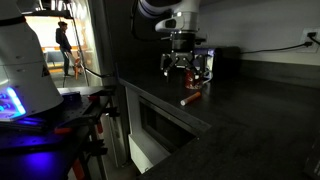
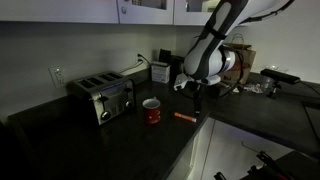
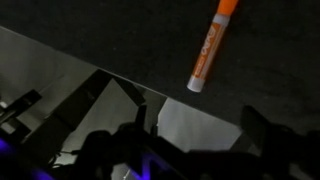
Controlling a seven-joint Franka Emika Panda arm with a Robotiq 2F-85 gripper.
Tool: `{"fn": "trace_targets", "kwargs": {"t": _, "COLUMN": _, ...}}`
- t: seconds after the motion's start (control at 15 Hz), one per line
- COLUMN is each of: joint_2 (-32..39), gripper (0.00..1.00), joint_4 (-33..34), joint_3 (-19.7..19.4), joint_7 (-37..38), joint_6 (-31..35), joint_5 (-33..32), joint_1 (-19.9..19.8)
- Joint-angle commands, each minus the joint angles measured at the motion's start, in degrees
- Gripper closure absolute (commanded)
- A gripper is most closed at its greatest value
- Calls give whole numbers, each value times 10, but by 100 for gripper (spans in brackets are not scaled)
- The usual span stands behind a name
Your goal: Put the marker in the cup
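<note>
A dark, matte black countertop (image 2: 90,140) fills the scene, L-shaped and dimly lit. On it, towards the wall, stands a boxy silver four-slot toaster (image 2: 103,97). The white jointed robot arm (image 2: 215,40) bends down over the counter's corner and ends in the black two-fingered gripper (image 2: 197,95), which hangs above the surface with nothing in it. Its jaws are spread wide: the wrist view shows two dark finger shapes well apart at the bottom edge, with the counter's edge and the pale cabinet front between them.

The small red mug with a white pattern and pale rim, the cup (image 2: 151,111), stands upright on the counter between the toaster and the gripper.

The slim orange marker (image 2: 185,117) with a paler end (image 3: 212,45) lies flat on the counter, touching neither the cup nor the gripper. In an exterior view it lies near the cup, on the gripper's side, just below and slightly off from the fingers.

In the wrist view its long axis runs on a diagonal, orange cap up and right, pale end down and left (so it lies askew to the jaws). The marker sits ahead of the finger gap and a little to its right; I judge the gripper must advance, twist to cross that axis, and then descend.
</note>
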Motion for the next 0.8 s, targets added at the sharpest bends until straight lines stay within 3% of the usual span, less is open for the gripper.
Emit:
{"fn": "trace_targets", "kwargs": {"t": 0.0, "joint_2": 14, "gripper": 0, "joint_4": 11, "joint_3": 25, "joint_7": -16, "joint_6": -24, "joint_5": 49, "joint_1": -14}}
{"fn": "trace_targets", "kwargs": {"t": 0.2, "joint_2": 34, "gripper": 0, "joint_4": 18, "joint_3": 38, "joint_7": -47, "joint_6": -18, "joint_5": 92, "joint_1": -21}}
{"fn": "trace_targets", "kwargs": {"t": 0.47, "joint_2": 64, "gripper": 0, "joint_4": 32, "joint_3": 14, "joint_7": -35, "joint_6": -1, "joint_5": 71, "joint_1": -13}}
{"fn": "trace_targets", "kwargs": {"t": 0.73, "joint_2": 86, "gripper": 0, "joint_4": 53, "joint_3": 13, "joint_7": -65, "joint_6": -6, "joint_5": 85, "joint_1": -25}}
